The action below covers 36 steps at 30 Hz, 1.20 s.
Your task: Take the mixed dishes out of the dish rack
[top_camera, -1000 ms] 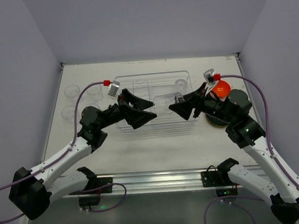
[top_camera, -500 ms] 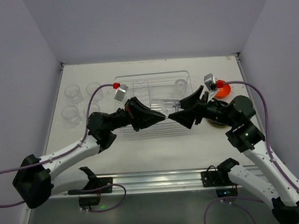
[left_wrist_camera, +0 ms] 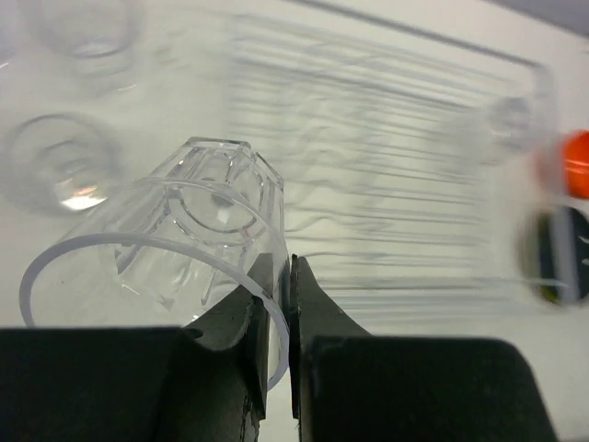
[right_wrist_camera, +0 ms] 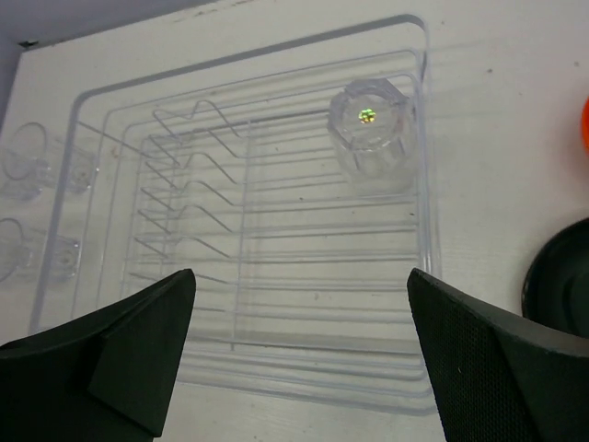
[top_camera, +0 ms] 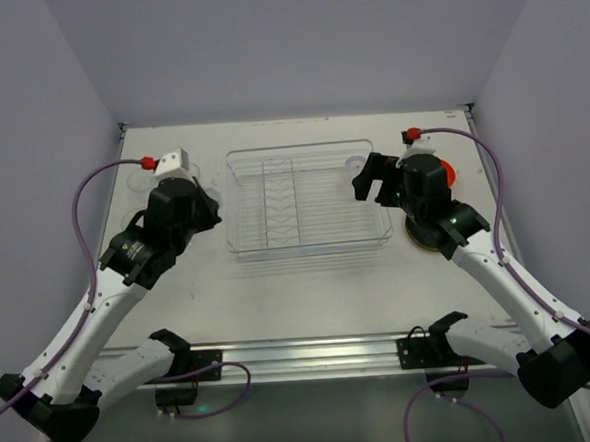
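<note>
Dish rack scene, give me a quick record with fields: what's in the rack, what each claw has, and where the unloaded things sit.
in rack: racked cup, alone in the far right corner of the dish rack
left claw: shut on the rim of the held cup, beyond the rack's left end
right claw: open, empty, above the rack
left of rack: at least two table cups
right of rack: orange bowl, black plate

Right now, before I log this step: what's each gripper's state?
Left gripper: shut on the rim of a clear cup.
Right gripper: open, empty, over the dish rack.
</note>
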Each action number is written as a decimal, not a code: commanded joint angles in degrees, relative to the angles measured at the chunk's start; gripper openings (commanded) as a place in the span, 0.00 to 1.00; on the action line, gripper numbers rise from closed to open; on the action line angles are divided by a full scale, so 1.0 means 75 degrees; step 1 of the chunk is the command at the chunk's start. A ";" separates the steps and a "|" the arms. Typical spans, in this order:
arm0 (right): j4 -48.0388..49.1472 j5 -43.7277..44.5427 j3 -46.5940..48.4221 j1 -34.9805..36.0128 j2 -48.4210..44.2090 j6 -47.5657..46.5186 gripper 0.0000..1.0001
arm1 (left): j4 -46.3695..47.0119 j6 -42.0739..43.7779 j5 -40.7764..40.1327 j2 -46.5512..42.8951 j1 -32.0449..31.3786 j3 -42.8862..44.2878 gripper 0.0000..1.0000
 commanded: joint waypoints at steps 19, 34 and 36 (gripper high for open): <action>-0.0146 0.1537 -0.0178 0.0011 -0.1116 -0.0424 0.99 | -0.2801 0.2086 0.0513 0.1844 0.6384 -0.0765 0.00; 0.0135 0.1233 -0.0401 0.0011 -0.1433 -0.0530 0.99 | -0.2144 0.2531 0.1673 0.3485 0.7088 -0.0929 0.04; 0.0135 0.1233 -0.0401 0.0023 -0.1433 -0.0518 0.99 | -0.2131 0.2543 0.1696 0.3590 0.7088 -0.0894 0.08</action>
